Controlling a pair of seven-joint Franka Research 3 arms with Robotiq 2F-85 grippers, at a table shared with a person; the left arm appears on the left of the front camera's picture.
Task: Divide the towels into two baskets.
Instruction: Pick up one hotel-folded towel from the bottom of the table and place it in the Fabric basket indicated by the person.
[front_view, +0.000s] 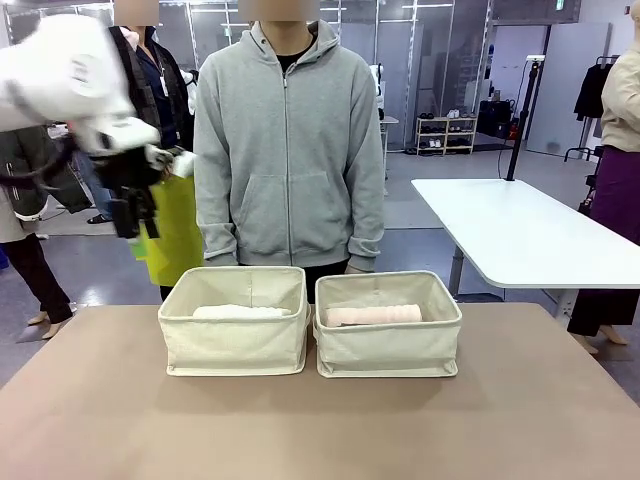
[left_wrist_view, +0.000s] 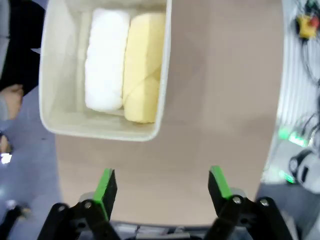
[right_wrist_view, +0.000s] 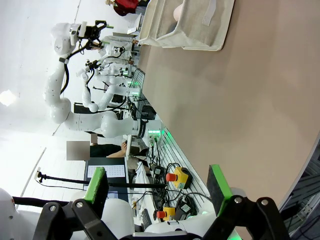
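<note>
Left gripper (left_wrist_view: 162, 190): jaws spread wide, nothing between the green pads (left_wrist_view: 106, 187). It hangs above the table (left_wrist_view: 215, 100), off the short end of the left basket (left_wrist_view: 100, 131), well apart from it. In the front view this gripper (front_view: 133, 215) sits high at the left, blurred.

Right gripper (right_wrist_view: 157, 187): jaws spread wide, nothing held. It is near the table edge, with the right basket (right_wrist_view: 200, 30) far across the surface.

Left basket contents: a white towel (left_wrist_view: 104, 60) and a pale yellow towel (left_wrist_view: 145, 67), lying side by side, touching, lengthwise.

Right basket (front_view: 388, 345) contents: a pale pink towel (front_view: 372, 315), lying lengthwise. Anything beneath or behind it is hidden by the wall.

The baskets stand just beside each other in front of a person (front_view: 288, 150) in a grey hoodie. Both are rectangular cream canvas with soft upright walls. Towels are rolled terry cylinders. The table surface is smooth and tan.
</note>
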